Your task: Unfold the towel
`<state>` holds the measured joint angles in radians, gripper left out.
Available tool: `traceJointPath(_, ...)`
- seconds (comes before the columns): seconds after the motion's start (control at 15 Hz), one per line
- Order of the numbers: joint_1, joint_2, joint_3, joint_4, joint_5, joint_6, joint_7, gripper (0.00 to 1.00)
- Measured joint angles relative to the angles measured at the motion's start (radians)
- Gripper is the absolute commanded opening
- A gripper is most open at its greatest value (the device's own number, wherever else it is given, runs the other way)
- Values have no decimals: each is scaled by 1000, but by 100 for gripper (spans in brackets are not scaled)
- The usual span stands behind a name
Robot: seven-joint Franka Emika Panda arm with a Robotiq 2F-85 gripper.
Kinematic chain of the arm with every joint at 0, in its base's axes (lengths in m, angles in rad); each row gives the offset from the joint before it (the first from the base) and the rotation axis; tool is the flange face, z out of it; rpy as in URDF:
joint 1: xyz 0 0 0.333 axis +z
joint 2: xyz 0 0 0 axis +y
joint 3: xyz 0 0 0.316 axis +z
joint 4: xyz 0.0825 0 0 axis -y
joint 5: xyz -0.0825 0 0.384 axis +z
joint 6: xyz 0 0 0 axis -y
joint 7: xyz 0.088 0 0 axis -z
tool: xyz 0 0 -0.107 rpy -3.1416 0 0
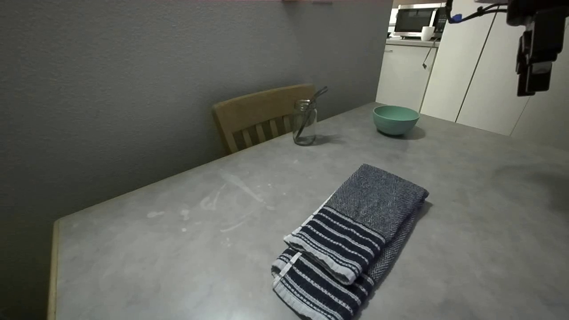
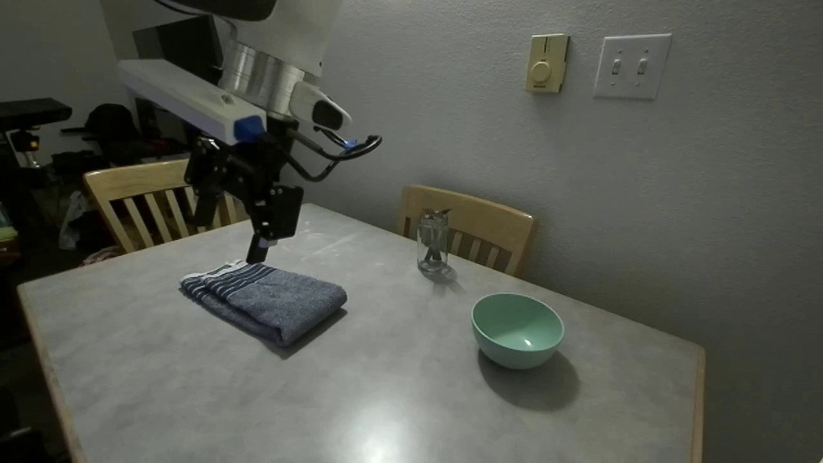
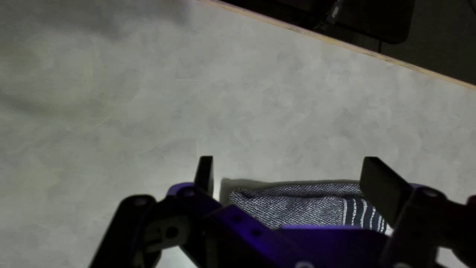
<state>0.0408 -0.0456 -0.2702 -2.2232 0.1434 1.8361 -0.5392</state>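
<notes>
Grey-blue towel [image 2: 289, 297] lies folded, tabletop [image 2: 386, 341] spreading past every edge; jaws raised, wide apart.

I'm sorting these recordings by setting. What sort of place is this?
Probably a home dining area near a kitchen: wooden chairs stand at a table, with a microwave in the background.

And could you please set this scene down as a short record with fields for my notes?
Towel: dark blue-grey, folded in layers on the table, striped ends partly overlapping
Unfolding: not yet done
Pincer: open, raised above the table, holding nothing
Bowl: green, upright on the table
Glass jar: upright near the table edge, slim items inside, hard to identify
Wooden chairs: two, in an exterior view
Wall: beige dial control, double light switch
</notes>
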Motion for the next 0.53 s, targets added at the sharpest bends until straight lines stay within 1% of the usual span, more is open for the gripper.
traceJointPath(0.13,-9,-3,7,2,0,-2,-1,100)
traceJointPath(0.27,-22,5,43,5,-1,2,5,100)
traceJointPath(0.4,-19,32,101,20,-3,5,26,100)
traceJointPath(0.53,-6,86,172,53,-18,6,66,100)
